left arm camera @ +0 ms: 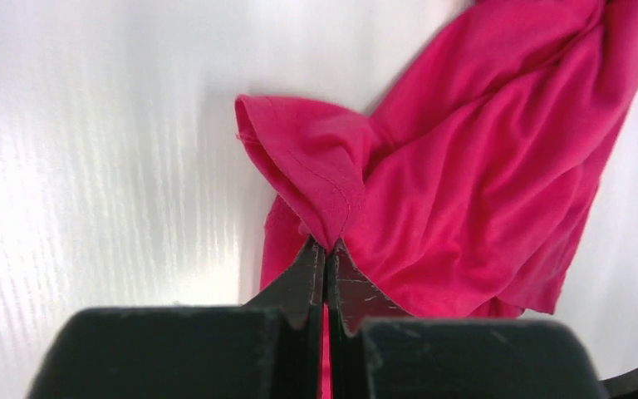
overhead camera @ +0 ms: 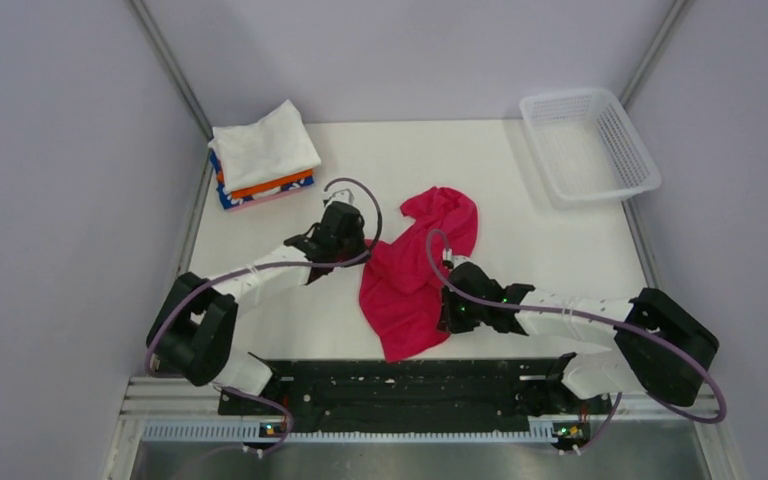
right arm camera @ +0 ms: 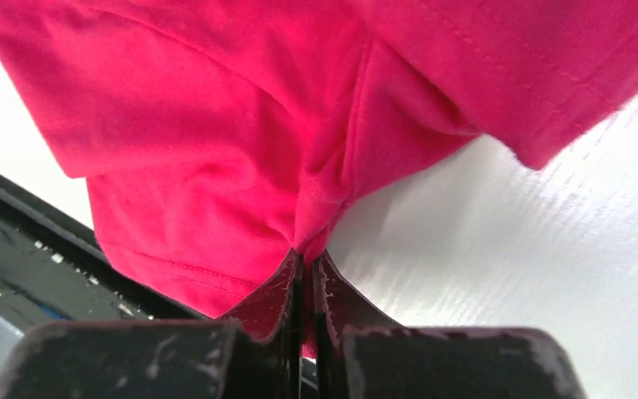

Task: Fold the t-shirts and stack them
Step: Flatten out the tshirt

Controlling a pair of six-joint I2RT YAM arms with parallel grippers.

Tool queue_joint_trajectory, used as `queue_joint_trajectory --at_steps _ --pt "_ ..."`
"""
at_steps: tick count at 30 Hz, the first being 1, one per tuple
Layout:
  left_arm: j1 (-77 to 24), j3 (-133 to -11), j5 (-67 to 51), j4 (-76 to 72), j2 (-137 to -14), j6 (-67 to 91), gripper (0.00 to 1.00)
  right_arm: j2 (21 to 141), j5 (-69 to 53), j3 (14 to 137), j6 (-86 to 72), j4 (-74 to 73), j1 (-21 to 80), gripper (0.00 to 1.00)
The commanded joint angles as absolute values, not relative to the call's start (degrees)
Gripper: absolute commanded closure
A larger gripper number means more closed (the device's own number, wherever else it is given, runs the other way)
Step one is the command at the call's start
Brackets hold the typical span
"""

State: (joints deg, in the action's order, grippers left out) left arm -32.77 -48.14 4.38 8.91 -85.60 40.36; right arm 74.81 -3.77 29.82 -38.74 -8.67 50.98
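Observation:
A crumpled crimson-pink t-shirt lies in the middle of the white table. My left gripper is shut on a hemmed fold at the shirt's left edge; in the left wrist view the cloth bunches up from the closed gripper. My right gripper is shut on the shirt's right edge near the front; the right wrist view shows the cloth pinched in the closed gripper. A stack of folded t-shirts, white on top, then orange, blue-patterned and pale pink, sits at the back left.
A white plastic mesh basket stands at the back right corner. The black arm-mount rail runs along the near edge, also seen in the right wrist view. Grey walls close in on both sides.

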Motion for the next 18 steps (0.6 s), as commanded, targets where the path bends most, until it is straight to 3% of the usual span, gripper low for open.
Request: queue_joint_trajectory --at_steps 1,5,10,18 --pt "-32.7 -50.0 10.3 9.2 -80.2 39.1 1.00 72.9 4.7 29.3 -40.8 -9.1 51.7 1.00" --pt "-32.5 -50.8 14.2 8.0 -78.0 38.6 1.00 68.6 12.3 29.3 -40.9 -14.3 49.9 1.00" --pt "-29.7 -52.3 17.9 7.3 -76.5 38.3 1.00 65.2 12.7 28.4 -40.1 -14.1 41.0 1.00" --pt "-21.6 -53.4 17.7 4.8 -75.9 38.8 1.00 68.6 21.3 35.4 -36.3 -11.7 30.1 1.00"
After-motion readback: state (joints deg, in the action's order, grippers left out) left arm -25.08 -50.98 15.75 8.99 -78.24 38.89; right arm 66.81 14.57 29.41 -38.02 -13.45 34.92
